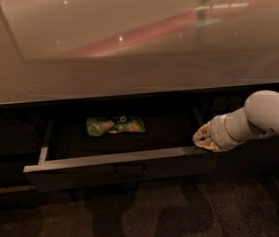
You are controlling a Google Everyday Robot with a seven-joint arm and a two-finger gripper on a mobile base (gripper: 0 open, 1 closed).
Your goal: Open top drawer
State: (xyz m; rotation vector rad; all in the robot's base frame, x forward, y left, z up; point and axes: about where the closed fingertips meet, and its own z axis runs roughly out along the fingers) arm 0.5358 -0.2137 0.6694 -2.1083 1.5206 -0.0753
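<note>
While the top drawer (129, 171) stood pulled well out, table (139, 78) above it | claw (205, 138) at drawer's right front corner, grip impossible to tell | green packet (115, 125) inside drawer.

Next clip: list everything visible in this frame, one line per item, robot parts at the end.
countertop: one, glossy brownish-grey with reflections, across the upper half.
top drawer: one, dark front with pale grey rim, pulled out below the countertop.
drawer handle: one, dark loop, centred on the drawer front.
snack packet: one, green, lying on the drawer floor toward the back.
floor: dark grey, along the bottom.
robot arm: one, white, entering from the right.
gripper: one, pale, at the right end of the drawer's front rim.
</note>
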